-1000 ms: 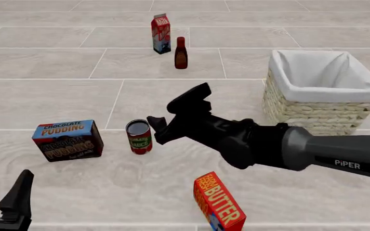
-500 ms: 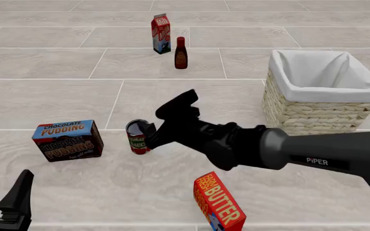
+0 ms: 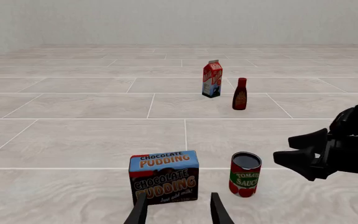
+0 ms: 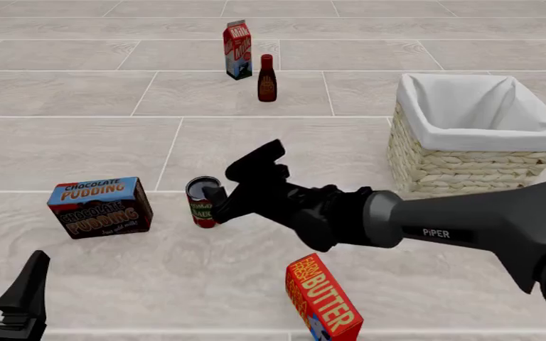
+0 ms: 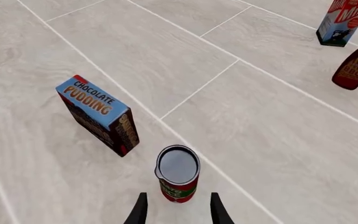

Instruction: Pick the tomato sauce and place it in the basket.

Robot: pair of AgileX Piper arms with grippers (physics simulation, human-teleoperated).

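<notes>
The right gripper (image 4: pixel 237 186), fingers spread, sits just beside the upright tomato sauce (image 4: pixel 202 202); the basket (image 4: pixel 472 135) stands far right. Left gripper (image 4: pixel 8 298) spread too.

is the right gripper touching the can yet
Apart: left wrist view shows floor between the right gripper and the can.

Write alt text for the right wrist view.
Open right gripper fingertips frame an upright tomato sauce can on the tiled floor, not yet gripping it. A tilted chocolate pudding box lies beyond; a milk carton and dark bottle stand farther off.
</notes>
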